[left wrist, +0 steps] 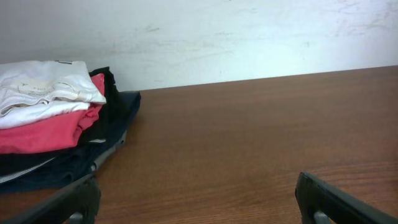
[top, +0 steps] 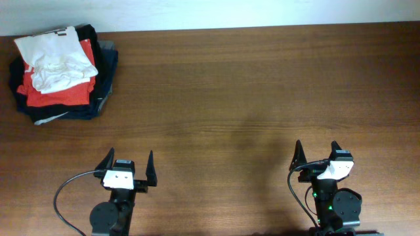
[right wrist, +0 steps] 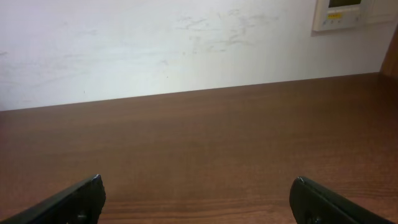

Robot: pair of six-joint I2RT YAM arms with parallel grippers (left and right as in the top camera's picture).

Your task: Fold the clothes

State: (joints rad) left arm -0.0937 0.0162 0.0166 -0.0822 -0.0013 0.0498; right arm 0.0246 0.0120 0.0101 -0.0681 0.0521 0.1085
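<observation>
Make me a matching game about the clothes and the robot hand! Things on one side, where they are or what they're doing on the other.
Things:
1. white T-shirt
2. red shirt
3. navy clothes
4. right gripper

Place or state:
A. underneath all the other clothes
B. open, holding nothing
C. on the very top
D. in the middle layer

Pairs: 1-C, 2-D, 3-A, 4-B

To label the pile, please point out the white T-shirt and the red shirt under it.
plain white cotton T-shirt (top: 56, 60), overhead view, crumpled middle of the fabric.
red fabric shirt (top: 62, 96), overhead view, uncovered lower part.
</observation>
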